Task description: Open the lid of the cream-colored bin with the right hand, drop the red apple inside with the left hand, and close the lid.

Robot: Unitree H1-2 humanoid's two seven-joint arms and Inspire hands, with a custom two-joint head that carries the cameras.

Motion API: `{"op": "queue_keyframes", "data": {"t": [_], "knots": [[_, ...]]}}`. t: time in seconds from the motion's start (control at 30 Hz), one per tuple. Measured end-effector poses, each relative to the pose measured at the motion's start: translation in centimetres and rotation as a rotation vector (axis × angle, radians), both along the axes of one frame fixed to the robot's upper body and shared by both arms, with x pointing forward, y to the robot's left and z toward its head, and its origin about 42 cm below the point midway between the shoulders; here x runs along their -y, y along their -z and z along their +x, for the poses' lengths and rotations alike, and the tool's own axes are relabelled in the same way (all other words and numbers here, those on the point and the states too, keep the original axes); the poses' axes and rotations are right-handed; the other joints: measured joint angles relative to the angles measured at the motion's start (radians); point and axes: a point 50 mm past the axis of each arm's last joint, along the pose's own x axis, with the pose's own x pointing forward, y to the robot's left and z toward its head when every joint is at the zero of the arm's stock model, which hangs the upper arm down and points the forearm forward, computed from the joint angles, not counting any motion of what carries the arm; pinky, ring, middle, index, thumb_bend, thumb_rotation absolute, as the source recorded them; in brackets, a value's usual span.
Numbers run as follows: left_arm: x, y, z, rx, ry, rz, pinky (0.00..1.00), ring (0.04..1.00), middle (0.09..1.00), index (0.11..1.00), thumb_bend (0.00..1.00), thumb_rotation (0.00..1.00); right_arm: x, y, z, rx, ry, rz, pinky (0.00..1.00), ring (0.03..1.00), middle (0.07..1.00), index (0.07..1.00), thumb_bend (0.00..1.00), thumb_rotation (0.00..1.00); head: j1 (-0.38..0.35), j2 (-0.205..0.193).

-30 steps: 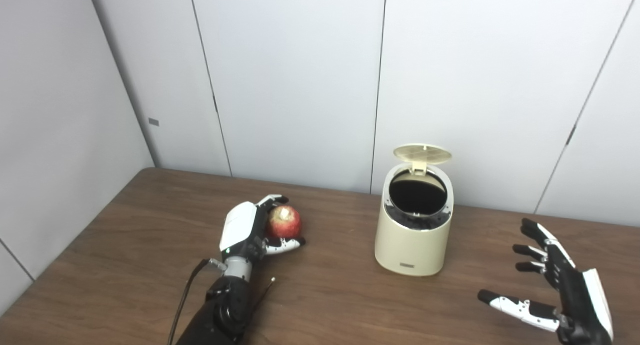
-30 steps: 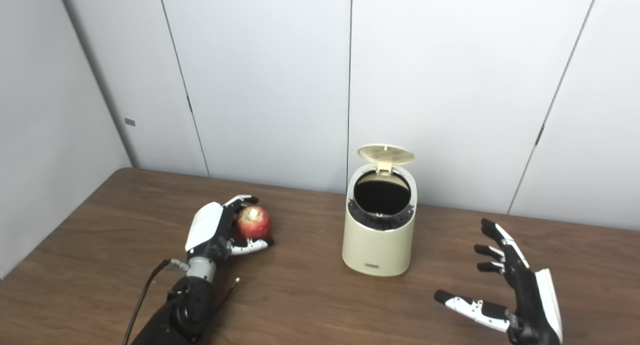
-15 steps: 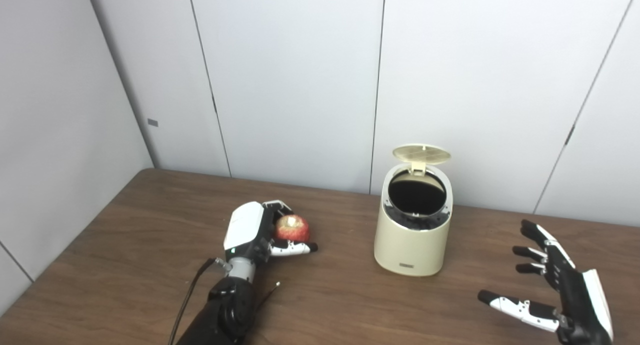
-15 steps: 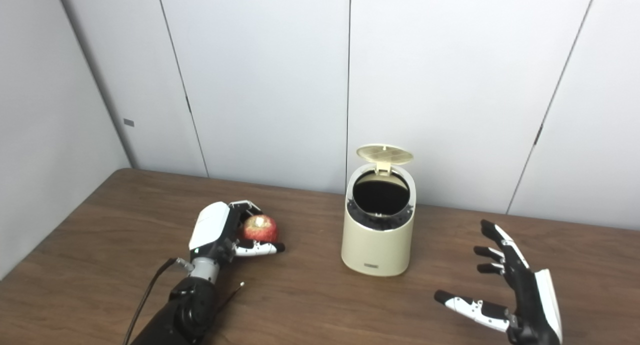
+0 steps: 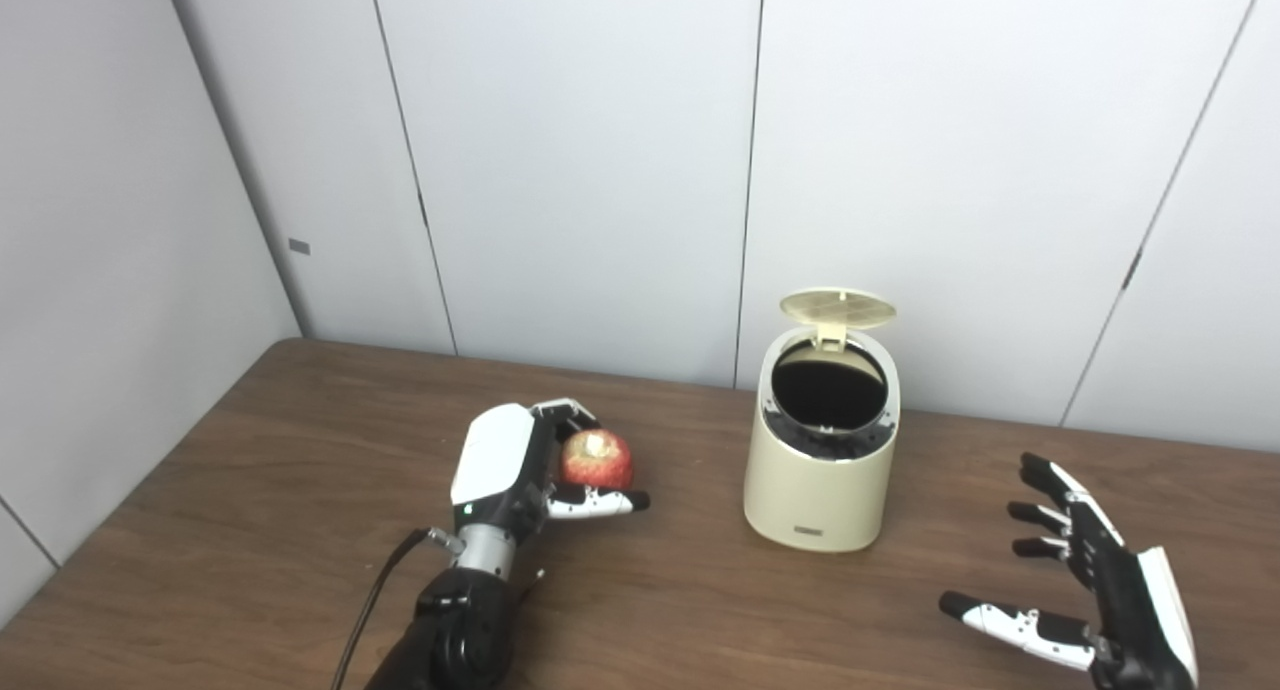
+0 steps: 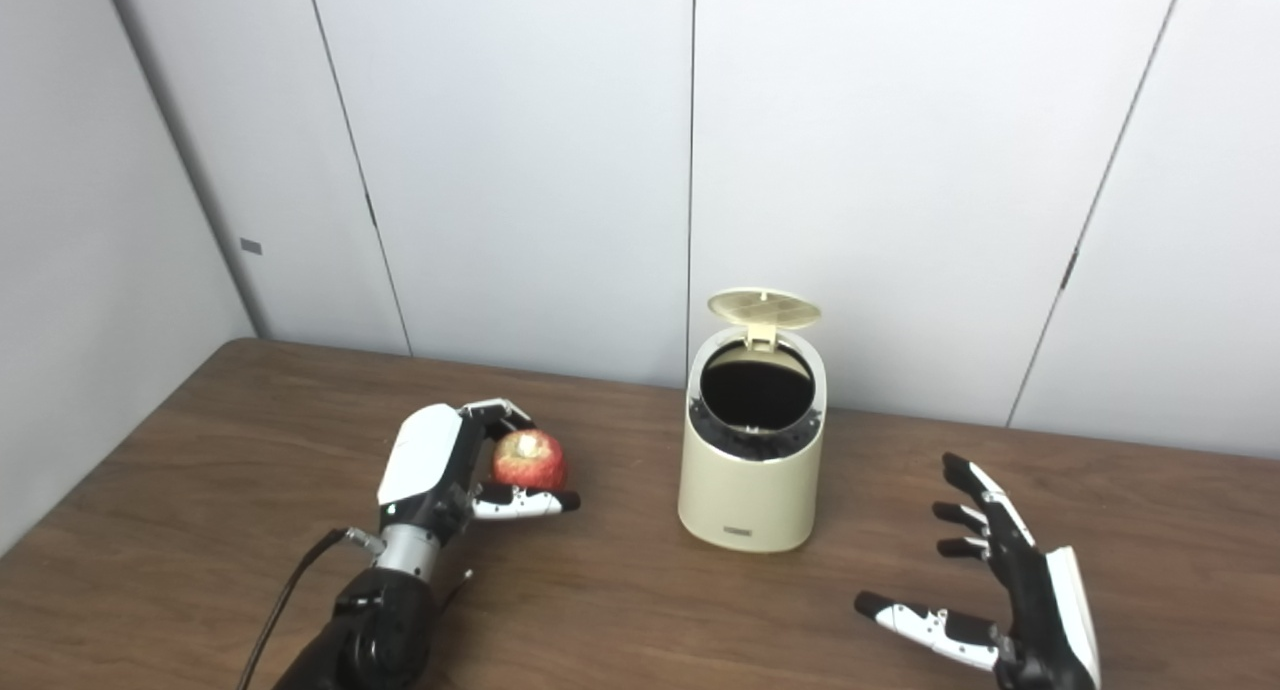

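Near the front right edge of the counter [image 5: 250,530], the right robot hand [image 5: 1100,590] waits with fingers spread, holding nothing. The left robot hand [image 5: 520,465] is wrapped around the apple [image 5: 596,459] and has shifted it a little closer to the bin [image 5: 820,490]. The lid [image 5: 838,308] stands up, so the drop comes next. A small label on the bin is too tiny to read.

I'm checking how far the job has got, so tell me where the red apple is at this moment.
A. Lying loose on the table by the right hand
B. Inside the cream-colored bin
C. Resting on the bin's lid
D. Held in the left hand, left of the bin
D: the red apple sits in the left hand, whose fingers curl around it, well left of the cream-colored bin, whose lid stands open.
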Motion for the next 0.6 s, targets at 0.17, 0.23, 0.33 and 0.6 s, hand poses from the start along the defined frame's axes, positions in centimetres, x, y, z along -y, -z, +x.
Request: {"op": "queue_keyframes", "data": {"t": [0.17,0.23,0.33,0.6], "knots": [[1.9,-3.3,0.1,0.074,0.052,-0.025,0.53,0.527,0.491,0.479,0.52,0.0,0.1,0.9,0.5,-0.004,0.012,0.001,0.64,0.77,0.865,0.86,0.76,0.11,-0.025,-0.006],[2.9,-4.7,0.0,0.109,0.085,-0.037,0.54,0.533,0.489,0.479,0.53,0.0,0.1,1.1,0.5,-0.005,0.012,-0.004,0.64,0.767,0.864,0.859,0.76,0.14,-0.032,-0.008],[4.2,-6.5,0.2,0.154,0.106,-0.04,0.54,0.531,0.489,0.479,0.53,0.0,-0.1,1.3,0.6,-0.006,0.008,-0.019,0.63,0.765,0.866,0.859,0.75,0.15,-0.041,-0.011],[6.3,-9.1,0.5,0.199,0.157,-0.055,0.53,0.507,0.483,0.485,0.53,0.0,-0.6,1.3,0.7,0.001,0.015,-0.018,0.65,0.765,0.866,0.865,0.75,0.15,-0.072,-0.02]]}}
